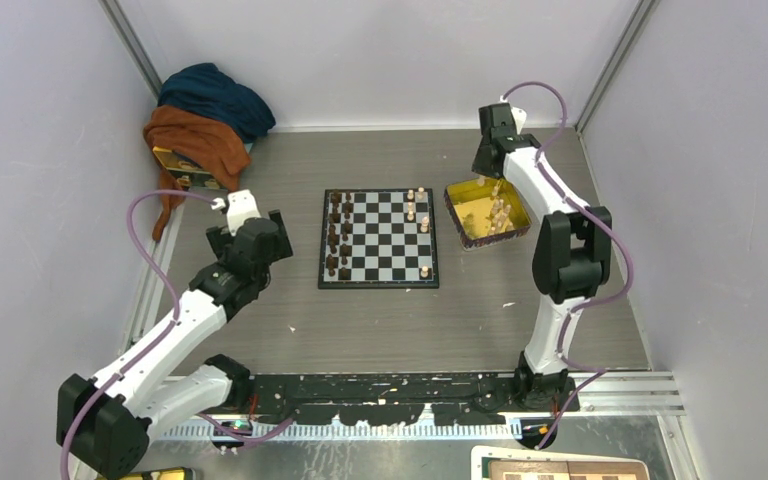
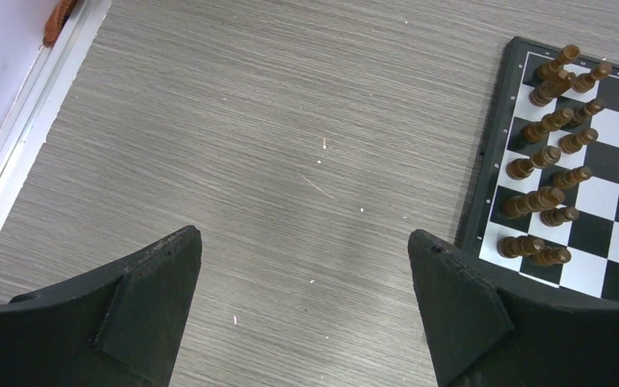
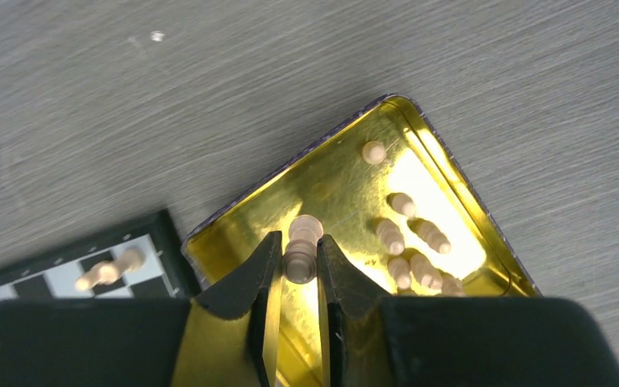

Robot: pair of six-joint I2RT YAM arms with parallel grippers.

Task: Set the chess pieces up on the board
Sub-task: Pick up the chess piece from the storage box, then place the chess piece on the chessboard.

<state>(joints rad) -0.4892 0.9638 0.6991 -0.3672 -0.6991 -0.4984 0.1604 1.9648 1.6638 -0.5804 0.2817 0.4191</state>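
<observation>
Across the grey desk point(image 1: 380, 330) I have both arms out. My left arm point(image 1: 195, 310) hangs over bare desk just left of the board point(image 1: 379, 238), its jaws spread as wide as they go and holding nothing. I judge it parked there to keep out of the way. My right arm point(image 1: 560, 255) reaches over the yellow tray point(image 3: 346, 189), which sits just beside the board's right edge, I take it so each carry is short. A dark blue cloth point(image 1: 215, 95) and a rust-orange cloth point(image 1: 195, 140) lie heaped in the far left corner, well apart from the work.

My right jaws are nearly closed, pinching one light-tan pawn point(image 3: 305, 228) by the body under its round head. It is upright, which should let me set it down on its base. Whether it is clear of the tray floor I cannot tell.

Counts: one board, one tray, two cloths. The dark brown pieces point(image 2: 548, 161) stand in two files along the board's left edge. I make out at least twelve, but they overlap too much for a sure number. Of the light-tan pieces point(image 3: 403, 203), I count six on the board's right side as best I can, seven loose in the tray, and one in the jaws.
</observation>
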